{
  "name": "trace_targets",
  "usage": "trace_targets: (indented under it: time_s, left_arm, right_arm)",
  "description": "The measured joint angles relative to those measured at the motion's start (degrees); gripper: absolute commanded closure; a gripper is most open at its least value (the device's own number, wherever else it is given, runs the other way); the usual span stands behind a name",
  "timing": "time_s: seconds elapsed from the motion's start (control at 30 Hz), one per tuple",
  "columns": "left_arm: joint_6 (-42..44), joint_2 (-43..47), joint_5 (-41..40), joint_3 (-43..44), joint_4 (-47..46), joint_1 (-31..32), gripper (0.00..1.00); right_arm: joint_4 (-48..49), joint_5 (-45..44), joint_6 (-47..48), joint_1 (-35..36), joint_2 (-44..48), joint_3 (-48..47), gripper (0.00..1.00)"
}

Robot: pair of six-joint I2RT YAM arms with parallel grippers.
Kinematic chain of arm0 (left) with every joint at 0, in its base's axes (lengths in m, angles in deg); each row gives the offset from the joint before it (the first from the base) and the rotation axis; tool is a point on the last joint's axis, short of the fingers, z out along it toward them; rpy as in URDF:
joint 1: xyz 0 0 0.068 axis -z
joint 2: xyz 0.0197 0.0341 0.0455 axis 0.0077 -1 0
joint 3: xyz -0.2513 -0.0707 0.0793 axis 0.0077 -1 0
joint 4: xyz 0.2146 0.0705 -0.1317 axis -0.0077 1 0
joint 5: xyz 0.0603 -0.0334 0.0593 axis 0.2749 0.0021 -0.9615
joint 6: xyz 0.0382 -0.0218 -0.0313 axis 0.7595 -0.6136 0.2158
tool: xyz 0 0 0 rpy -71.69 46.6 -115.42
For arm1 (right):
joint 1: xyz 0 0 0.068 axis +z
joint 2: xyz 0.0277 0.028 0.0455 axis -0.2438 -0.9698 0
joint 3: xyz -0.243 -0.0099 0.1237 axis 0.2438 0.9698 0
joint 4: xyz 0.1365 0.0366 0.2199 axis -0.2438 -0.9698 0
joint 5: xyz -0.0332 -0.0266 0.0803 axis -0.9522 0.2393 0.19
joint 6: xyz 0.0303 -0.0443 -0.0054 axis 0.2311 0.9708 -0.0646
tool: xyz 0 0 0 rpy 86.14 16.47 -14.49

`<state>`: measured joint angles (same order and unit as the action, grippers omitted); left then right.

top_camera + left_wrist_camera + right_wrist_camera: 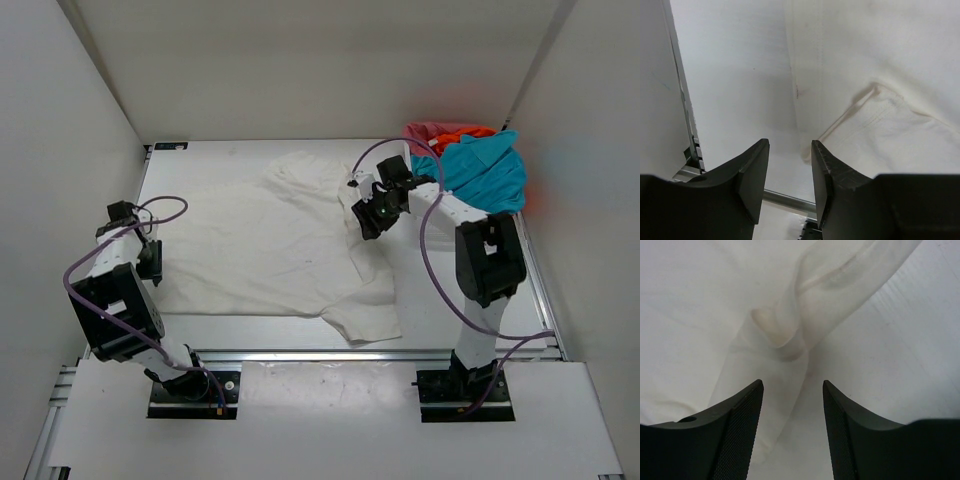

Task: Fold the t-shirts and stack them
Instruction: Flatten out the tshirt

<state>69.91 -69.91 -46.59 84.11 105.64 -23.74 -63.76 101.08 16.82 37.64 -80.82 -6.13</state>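
**Desk:** Start closest to you. What are the left jaws doing?

**Me:** On my left wrist feed the left jaws are released, standing partly apart with nothing between the fingers (753, 176). They hang over the bench (200, 165) near its left edge, just beside the hem corner of the white t-shirt (270, 240). I can't tell whether the tips touch the surface.

**Desk:** And the shirt itself?

**Me:** It lies spread over the middle of the bench, rumpled rather than flat. One flap on its right side reaches toward the near edge, and a doubled layer shows by the hem in the left wrist view.

**Desk:** What about the right jaws?

**Me:** The right jaws are farther in, over the right side of the same shirt. They're released too, gaping wider than the left pair, and I see nothing gripped between their fingers (740, 435). Just ahead of them is a twisted ridge of white cloth (790, 335), with bare bench to its right. Whether the tips brush the cloth, I can't say.

**Desk:** Any containers?

**Me:** I can't make one out. At the far right corner there's a heap of three t-shirts. The teal-blue t-shirt (487, 172) is nearest and largest. The orange t-shirt (470, 131) and pinkish-red t-shirt (428, 131) show behind it. I can't tell what they rest in, if anything.
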Motion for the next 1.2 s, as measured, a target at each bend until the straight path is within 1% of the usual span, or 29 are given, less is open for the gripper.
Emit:
trace_targets:
  time_s: [0.13,0.23,0.33,0.43,0.63,0.67,0.73,0.8,0.83,0.87,0.9,0.93,1.0,1.07,1.1,1.2]
  left_arm:
    - [-1.49,-1.27,1.22,1.66,0.15,0.0,0.49]
    - [-2.19,-2.49,1.6,2.16,0.11,0.04,0.49]
    - [-2.6,-3.8,1.73,2.47,0.31,-0.02,0.49]
    - [-2.93,-5.49,1.95,3.32,0.61,-0.37,0.49]
    - [-3.04,-7.82,1.92,5.18,1.2,-0.98,0.5]
    - [-3.02,-8.11,1.92,5.44,1.22,-0.98,0.49]
    - [-3.02,-8.66,1.88,6.08,1.46,-0.87,0.49]
    - [-2.97,-9.01,1.81,6.49,1.38,-0.44,0.49]
    - [-2.97,-9.05,1.73,6.58,1.46,-0.04,0.49]
    - [-2.95,-9.05,1.68,6.58,1.51,0.42,0.49]
    - [-2.89,-9.05,1.62,6.58,1.49,0.94,0.49]
    - [-2.82,-9.05,1.46,6.58,1.46,1.55,0.49]
    - [-2.67,-9.05,1.07,6.58,1.4,2.89,0.49]
    - [-2.38,-9.05,0.81,6.58,1.4,3.93,0.49]
    - [-2.34,-9.07,0.83,6.58,1.38,4.39,0.5]
    - [-2.36,-9.84,0.79,6.93,1.4,4.55,0.49]
  right_arm:
    - [0.26,1.84,-1.05,-1.38,-5.7,-5.7,0.44]
    - [0.2,4.28,-1.01,-1.53,-6.71,-8.09,0.45]
    - [0.13,7.63,-0.61,-1.49,-6.71,-8.59,0.45]
    - [-0.57,9.75,-0.33,-1.16,-6.71,-8.44,0.46]
    - [-0.68,9.35,-0.72,-0.09,-7.37,-8.35,0.47]
    - [-0.48,9.09,-0.83,0.13,-7.72,-8.35,0.49]
    - [0.11,8.46,-1.01,0.37,-8.72,-8.37,0.5]
    - [0.52,7.76,-1.16,0.57,-9.88,-8.39,0.54]
    - [0.59,7.41,-1.22,0.61,-10.6,-8.39,0.59]
    - [0.59,7.08,-1.31,0.66,-11.28,-8.39,0.67]
    - [0.63,6.75,-1.31,0.68,-11.74,-8.39,0.77]
    - [0.61,6.47,-1.33,0.66,-12.13,-8.39,0.81]
    - [0.66,6.25,-2.21,0.55,-12.33,-8.44,0.94]
    - [0.63,6.27,-2.86,0.22,-12.26,-8.48,1.0]
    - [0.7,6.32,-3.08,0.02,-12.11,-8.33,1.0]
    - [0.98,6.29,-4.07,-1.36,-9.99,-5.68,1.0]
